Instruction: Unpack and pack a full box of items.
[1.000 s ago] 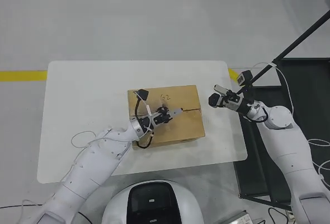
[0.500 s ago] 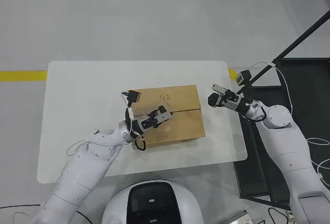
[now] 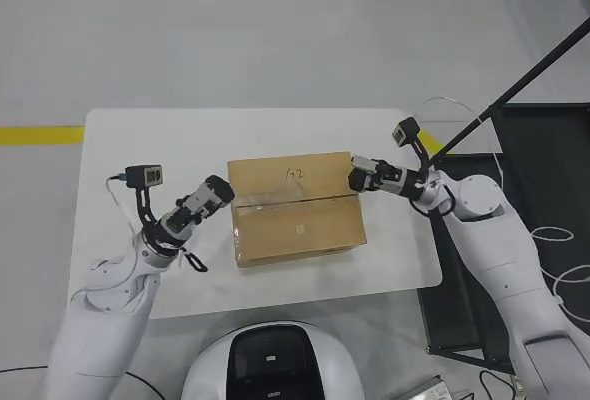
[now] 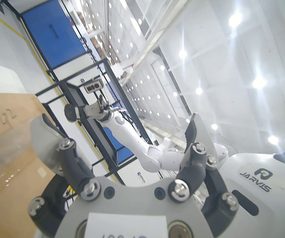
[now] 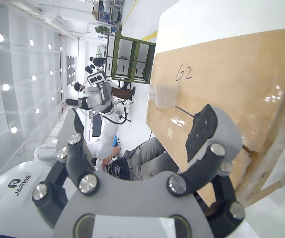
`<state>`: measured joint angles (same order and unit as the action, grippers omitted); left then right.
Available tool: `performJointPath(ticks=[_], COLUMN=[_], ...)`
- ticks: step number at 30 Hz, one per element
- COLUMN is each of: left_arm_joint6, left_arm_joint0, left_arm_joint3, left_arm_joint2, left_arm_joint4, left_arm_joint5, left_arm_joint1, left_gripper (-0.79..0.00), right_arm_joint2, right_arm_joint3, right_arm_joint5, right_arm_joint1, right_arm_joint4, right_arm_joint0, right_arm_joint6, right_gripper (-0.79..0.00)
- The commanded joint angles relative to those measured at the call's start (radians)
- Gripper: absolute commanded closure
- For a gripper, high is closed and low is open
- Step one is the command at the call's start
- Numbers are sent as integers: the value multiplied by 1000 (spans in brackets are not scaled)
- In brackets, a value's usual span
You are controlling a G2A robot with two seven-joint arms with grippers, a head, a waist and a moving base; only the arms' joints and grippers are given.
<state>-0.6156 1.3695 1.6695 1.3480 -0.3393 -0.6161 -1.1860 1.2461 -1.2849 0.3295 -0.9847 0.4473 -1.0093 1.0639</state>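
The only readable mark (image 5: 184, 73) on the box is a handwritten "G2" on its top, just ahead of the right end effector (image 5: 140, 118) and between it and the left end effector (image 3: 219, 188).

Closed brown cardboard box (image 3: 297, 207), flaps taped shut, handwritten mark on top, flat mid-table

Overhead camera looks straight down on the whole worktop (image 3: 125, 200), box (image 3: 295, 205) dead centre, both arms in shot. Left wrist camera sits tight behind the left gripper (image 4: 117, 125), tipped up at the ceiling (image 4: 206, 38) (a corner of the box creeps in), facing the right arm (image 4: 127, 132) across the way. Right wrist camera, just as close behind the right gripper (image 5: 140, 122), skims over the box top toward the left arm (image 5: 105, 130), so all three share that box.
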Motion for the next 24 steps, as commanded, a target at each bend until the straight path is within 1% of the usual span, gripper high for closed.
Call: performJointPath(ticks=[1, 6, 10, 13, 18, 21, 24], left_arm_joint6=[45, 115, 189, 242, 298, 324, 325], left_arm_joint0=[24, 77, 106, 118, 150, 169, 171], left_arm_joint3=[-7, -32, -61, -79, -76, -72, -72], left_arm_joint2=[49, 132, 186, 218, 259, 278, 279], left_arm_joint4=[2, -44, -30, -18, -1, 2, 2], left_arm_joint5=[-8, -8, 3, 6, -4, -10, -12], left_arm_joint1=[4, 9, 12, 12, 11, 11, 10], left_gripper=[-785, -785, -785, -785, -785, -785, -785], right_arm_joint2=[-30, -110, -169, -215, -295, -344, -366], right_arm_joint3=[-14, -64, -122, -149, -161, -133, -104], right_arm_joint5=[-4, -14, -27, -46, -84, -109, -116], right_arm_joint1=[-7, -25, -38, -50, -76, -96, -110], right_arm_joint4=[-16, -47, -56, -73, -92, -108, -117], right_arm_joint0=[22, 73, 96, 117, 172, 215, 246], right_arm_joint6=[5, 26, 62, 62, 30, -6, -45], right_gripper=[-785, -785, -785, -785, -785, -785, -785])
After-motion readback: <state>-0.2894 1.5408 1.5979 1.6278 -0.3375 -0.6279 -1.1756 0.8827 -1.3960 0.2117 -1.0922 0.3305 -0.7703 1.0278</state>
